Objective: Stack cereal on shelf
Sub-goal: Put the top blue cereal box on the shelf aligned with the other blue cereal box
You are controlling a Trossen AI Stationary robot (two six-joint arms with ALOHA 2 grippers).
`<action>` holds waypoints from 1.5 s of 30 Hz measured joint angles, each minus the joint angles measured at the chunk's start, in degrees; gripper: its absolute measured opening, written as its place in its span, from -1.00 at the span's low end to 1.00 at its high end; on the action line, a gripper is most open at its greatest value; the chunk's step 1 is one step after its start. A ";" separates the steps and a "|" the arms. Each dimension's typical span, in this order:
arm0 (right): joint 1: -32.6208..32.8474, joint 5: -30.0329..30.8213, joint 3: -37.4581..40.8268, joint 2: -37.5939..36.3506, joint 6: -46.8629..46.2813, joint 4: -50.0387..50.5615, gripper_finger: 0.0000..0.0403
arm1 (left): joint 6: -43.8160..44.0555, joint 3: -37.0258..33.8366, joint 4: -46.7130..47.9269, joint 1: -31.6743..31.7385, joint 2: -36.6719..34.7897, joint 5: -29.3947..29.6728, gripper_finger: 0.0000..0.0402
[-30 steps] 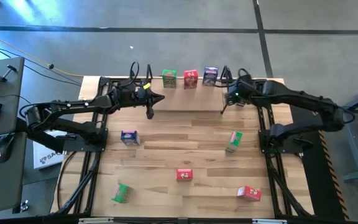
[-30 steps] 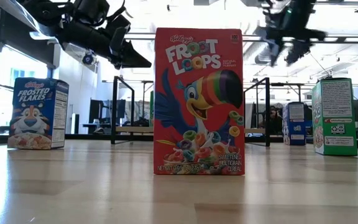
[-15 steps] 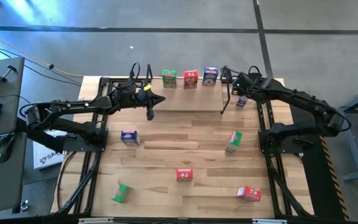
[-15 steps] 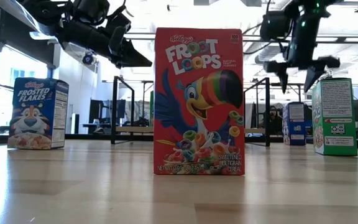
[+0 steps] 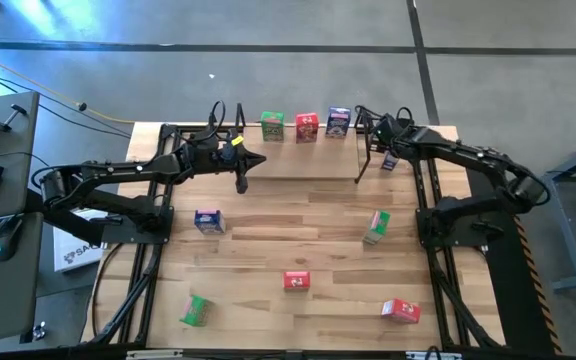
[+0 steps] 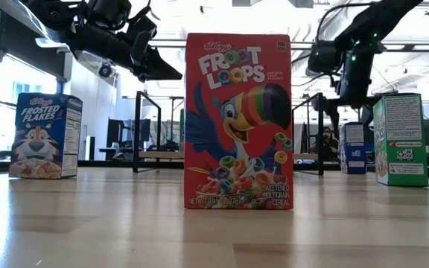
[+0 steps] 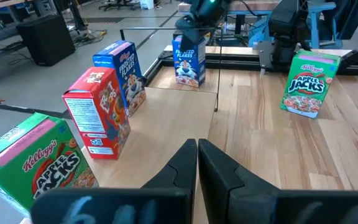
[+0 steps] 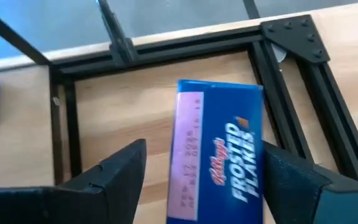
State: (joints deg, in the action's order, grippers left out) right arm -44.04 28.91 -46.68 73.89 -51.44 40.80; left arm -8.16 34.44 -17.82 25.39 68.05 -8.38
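Shelf [image 5: 298,150]: top centre of high view, at the table's far edge; light board between black end frames.
On shelf: green box [image 5: 272,125], red box [image 5: 307,125] and blue box [image 5: 338,121], upright in a row, green leftmost, blue rightmost.
Fourth box: Frosted Flakes box [image 8: 219,146] near the right black frame, upper right of high view; centred in right wrist view, standing between the two fingers, top face toward the camera.
Right gripper [image 5: 389,160]: above that box, upper right of high view; fingers [image 8: 120,168] spread wide on either side of it; contact not discernible.
Left gripper [image 7: 197,163]: upper left-centre of high view, over the shelf's left end; fingers pressed together, nothing between them.
Table, left-centre: blue Frosted Flakes box [image 5: 207,221], upright; at left edge of low view.
Table, right-centre: green Apple Jacks box [image 5: 376,227]; at right edge of low view.
Table, lower centre: red Froot Loops box [image 6: 238,120], upright, filling the middle of low view.
Table, lower left: second green box [image 5: 196,310], tilted in high view.
Table, lower right: second red box [image 5: 400,311].
Left wrist view: shelf row at left of frame, green nearest, then red, then blue; the Frosted Flakes box and the other arm at top centre.
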 joint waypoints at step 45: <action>5.22 0.30 -38.62 4.77 30.97 23.62 -0.12 | 0.63 0.02 1.64 0.09 0.00 0.28 -0.96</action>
State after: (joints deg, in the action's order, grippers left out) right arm -38.82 29.21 -85.29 78.65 -20.47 64.42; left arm -7.53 34.46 -16.19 25.47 68.05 -8.10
